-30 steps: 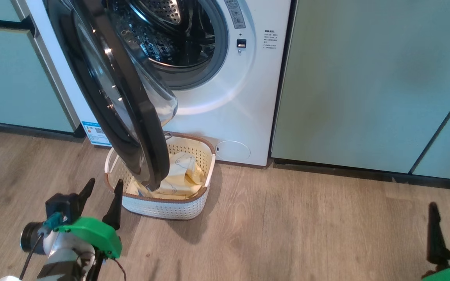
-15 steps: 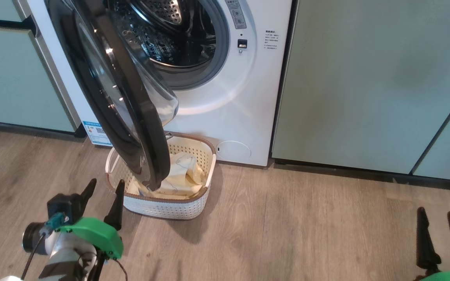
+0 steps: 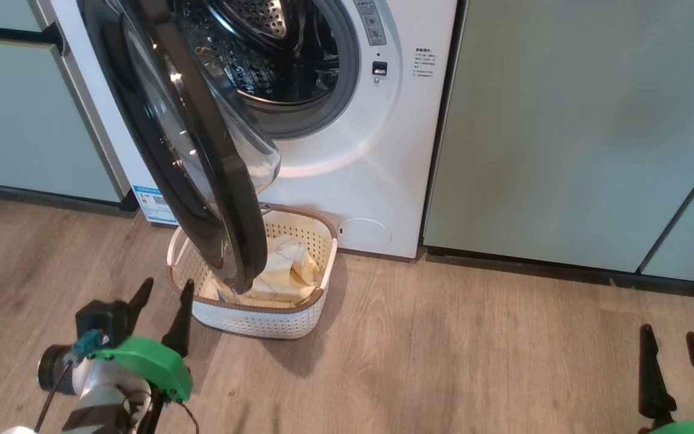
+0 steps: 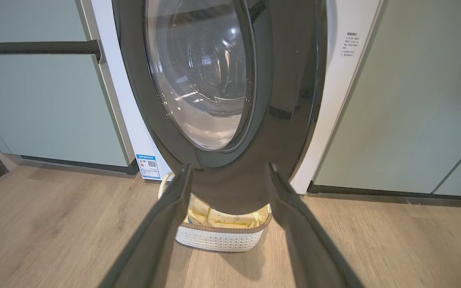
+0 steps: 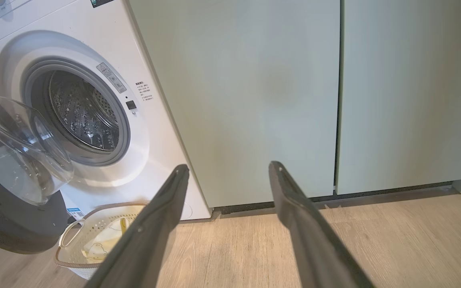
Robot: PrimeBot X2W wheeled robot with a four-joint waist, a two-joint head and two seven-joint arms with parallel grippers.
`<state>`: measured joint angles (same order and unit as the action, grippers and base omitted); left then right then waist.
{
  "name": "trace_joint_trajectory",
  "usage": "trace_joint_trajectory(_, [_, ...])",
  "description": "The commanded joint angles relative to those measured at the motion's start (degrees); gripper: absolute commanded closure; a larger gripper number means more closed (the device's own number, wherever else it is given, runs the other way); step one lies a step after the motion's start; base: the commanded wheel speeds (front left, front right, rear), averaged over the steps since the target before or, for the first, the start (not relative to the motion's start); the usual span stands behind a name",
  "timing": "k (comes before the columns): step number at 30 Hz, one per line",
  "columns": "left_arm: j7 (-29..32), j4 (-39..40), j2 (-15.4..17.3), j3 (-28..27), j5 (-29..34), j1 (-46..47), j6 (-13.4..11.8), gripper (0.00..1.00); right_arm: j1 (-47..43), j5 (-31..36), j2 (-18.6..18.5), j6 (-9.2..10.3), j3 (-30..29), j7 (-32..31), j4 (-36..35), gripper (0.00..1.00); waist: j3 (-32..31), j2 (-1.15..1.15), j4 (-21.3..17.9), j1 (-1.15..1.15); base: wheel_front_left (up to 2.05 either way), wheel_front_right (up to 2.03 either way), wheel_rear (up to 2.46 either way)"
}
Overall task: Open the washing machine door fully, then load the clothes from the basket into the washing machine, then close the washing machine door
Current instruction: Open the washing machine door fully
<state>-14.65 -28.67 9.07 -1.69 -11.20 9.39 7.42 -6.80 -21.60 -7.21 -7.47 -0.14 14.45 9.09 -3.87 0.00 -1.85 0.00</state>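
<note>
Wood-look floor point(image 3: 443, 361), basket point(image 3: 262, 319) (clothes point(image 3: 284, 283) inside) before washing machine point(image 3: 377, 181), green cabinets point(image 3: 564, 120) beside

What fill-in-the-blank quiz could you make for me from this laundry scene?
The washing machine door stands partly ____.
The clothes lie in the ____.
The left gripper and right gripper hold ____.
Missing words: open; basket; nothing.
</note>
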Motion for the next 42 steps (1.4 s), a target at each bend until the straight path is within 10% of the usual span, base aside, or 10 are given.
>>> trace_joint_trajectory(1, [-0.35,1.75,1.05,-2.13,-0.85,2.24,0.06,0.50,1.17,0.34,-0.99,-0.02,0.62,0.54,-1.37,0.00,-0.04,0.00,0.07,0.00,0.00,0.00,0.00])
trace_joint_trajectory(2, [-0.35,1.56,0.81,-2.59,-1.29,2.19,0.06,0.64,1.14,0.23,-0.88,-0.02,0.56,0.54,-1.24,0.00,-0.08,0.00,0.12,0.00,0.00,0.00,0.00])
trace_joint_trajectory(3, [-0.35,1.63,0.68,-3.09,-1.54,2.21,0.06,1.00,1.14,0.05,-0.75,-0.02,0.48,0.54,-1.13,0.00,-0.10,0.00,0.17,0.00,0.00,0.00,0.00])
trace_joint_trajectory(18, [0.28,15.09,1.31,-15.72,-7.05,14.96,-2.04,1.00,0.88,-0.55,-0.06,-0.02,0.62,0.54,-0.35,0.00,0.35,0.00,1.85,0.00,0.00,0.00,0.00])
trace_joint_trajectory(32, [10.28,31.54,-5.25,2.38,-10.61,33.20,-1.60,1.00,2.03,-0.71,-0.37,-0.02,1.89,0.55,0.16,0.00,1.39,0.00,2.05,0.00,0.00,0.00,0.00])
trace_joint_trajectory(42, [8.86,29.30,-6.16,21.98,-13.55,30.57,-7.06,1.00,2.88,-1.06,-0.87,-0.02,2.66,0.55,0.37,0.00,2.54,0.00,0.20,0.00,0.00,0.00,0.00])
